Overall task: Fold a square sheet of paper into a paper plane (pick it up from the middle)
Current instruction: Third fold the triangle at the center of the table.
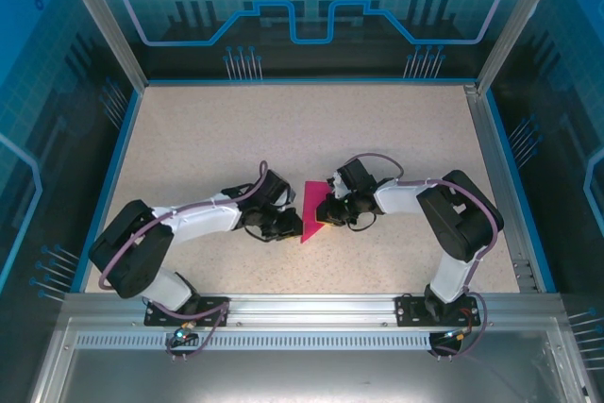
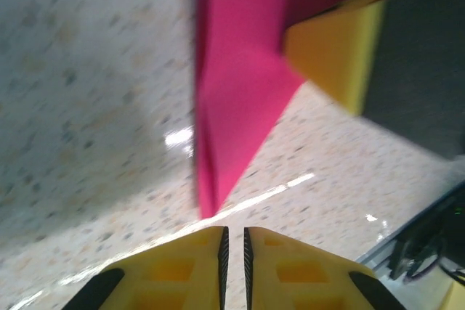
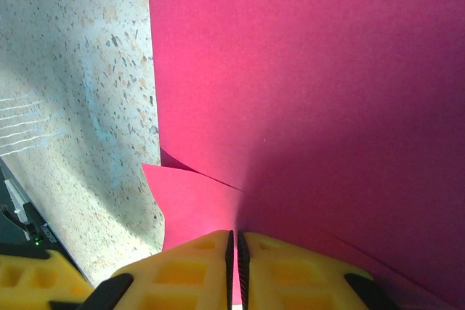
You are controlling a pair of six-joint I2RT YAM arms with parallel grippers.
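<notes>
- The paper plane (image 1: 311, 216) (image 2: 232, 92) (image 3: 312, 92), a folded magenta sheet narrowing to a point, is resting on the speckled counter (image 1: 283, 129) between the two tools, its point facing the arm bases.
- The right tool (image 1: 330, 211) (image 3: 234, 236) is pressing down on the paper plane, its jaws nearly closed on top of the paper at the right side.
- The left tool (image 1: 286, 226) (image 2: 234, 231) is sitting just beside the point, jaws closed to a slit, gripping nothing.

Far half of table (image 1: 302, 129) free; centre tight: left gripper (image 1: 288, 225), right gripper (image 1: 328, 213) flank paper plane (image 1: 310, 214)
</notes>
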